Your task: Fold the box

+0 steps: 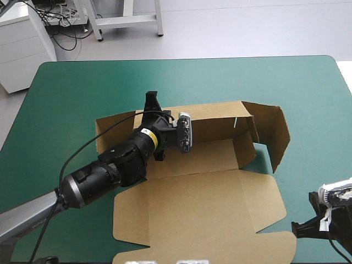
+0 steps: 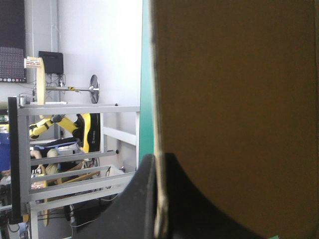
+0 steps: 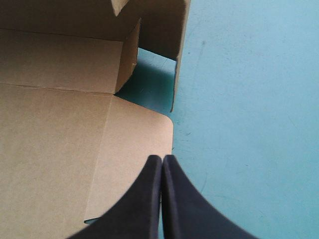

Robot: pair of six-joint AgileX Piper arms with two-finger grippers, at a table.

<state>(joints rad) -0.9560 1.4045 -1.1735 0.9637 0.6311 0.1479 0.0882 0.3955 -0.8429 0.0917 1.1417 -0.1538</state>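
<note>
A: Nearest to the robot, what does the right gripper point(image 3: 162, 158) do?

B: It is clenched on nothing, its black fingers pressed together. It hovers just at the rounded near right corner of the lid panel point(image 1: 203, 212). This panel lies flat on the teal-green worktop point(image 1: 66, 88).

A: And the box point(image 1: 220, 157) itself?

B: The brown box sits about in the middle of the worktop, open like a tray. Beyond the lid is its floor. I see nothing inside it, though the left arm covers a part.

A: The left gripper point(image 2: 158, 158)?

B: It is grasping the far wall point(image 1: 214, 118) near its left end, and the edge of the board runs between the fingers.

A: How will the board handle?

B: I judge it light and stiff. It should bend only along its creases, and it is easy to dent. It is better to hold an edge beside a crease than the middle of a panel. The side flap point(image 1: 278, 135) at the far right stands loose and may swing.
</note>
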